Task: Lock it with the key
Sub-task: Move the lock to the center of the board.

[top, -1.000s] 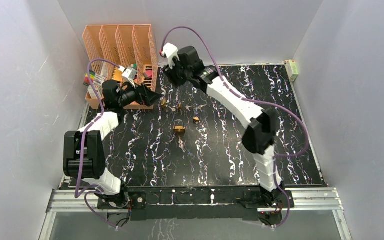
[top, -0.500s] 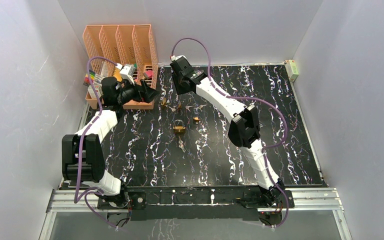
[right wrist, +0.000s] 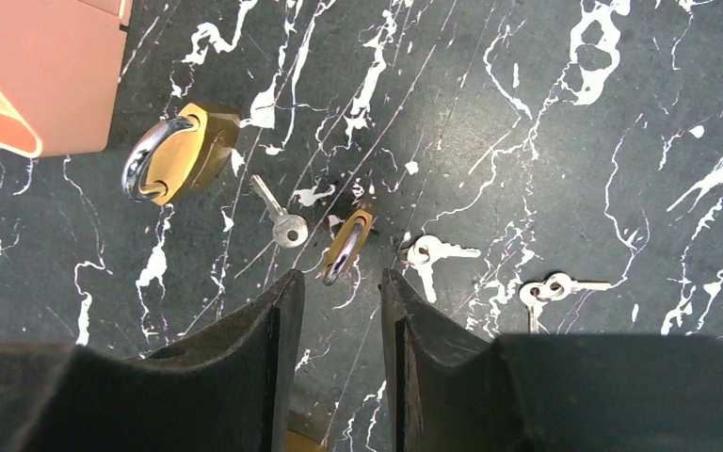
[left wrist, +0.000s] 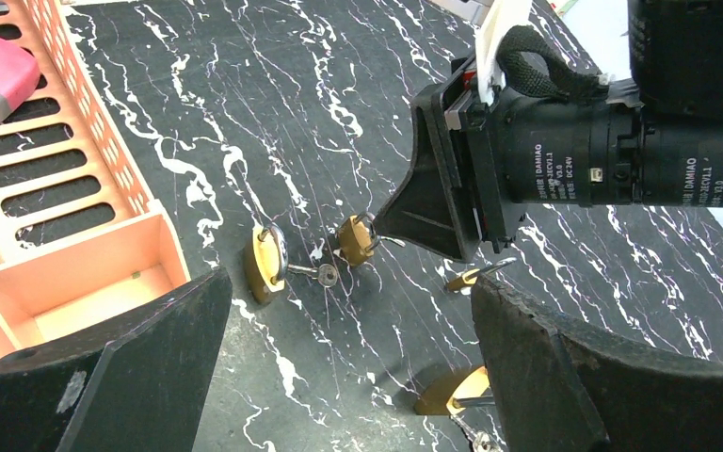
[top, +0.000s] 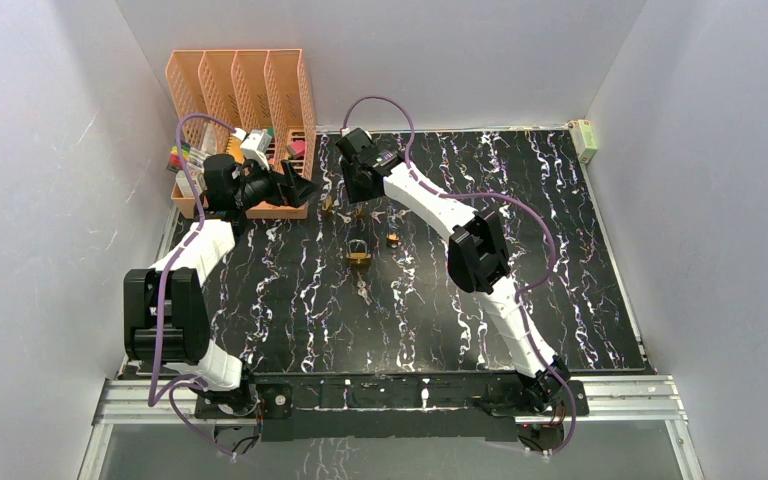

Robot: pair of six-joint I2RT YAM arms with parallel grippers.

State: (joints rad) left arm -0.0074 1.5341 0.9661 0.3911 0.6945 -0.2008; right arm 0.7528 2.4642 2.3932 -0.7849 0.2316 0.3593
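Note:
Several brass padlocks lie on the black marbled table. In the right wrist view a large padlock (right wrist: 177, 155) stands upright, with a silver key (right wrist: 280, 221) beside it. A small padlock (right wrist: 346, 247) stands on its edge just past my right gripper (right wrist: 339, 282), which is open with a narrow gap and nothing in it. Loose keys (right wrist: 428, 252) lie to the right. My left gripper (left wrist: 350, 311) is wide open and empty, looking at the same large padlock (left wrist: 265, 262), the small padlock (left wrist: 356, 240) and a right gripper finger (left wrist: 428, 202) above it.
An orange slotted organizer (top: 240, 90) stands at the back left, and its corner (right wrist: 47, 66) is close to the large padlock. Another padlock (top: 359, 255) with a key (top: 362, 290) lies mid-table, and a further padlock (top: 392, 239) is nearby. Grey walls enclose the table.
My right arm has swung down and left toward the padlocks at the back, and its jaws have narrowed. The left arm has hardly moved.

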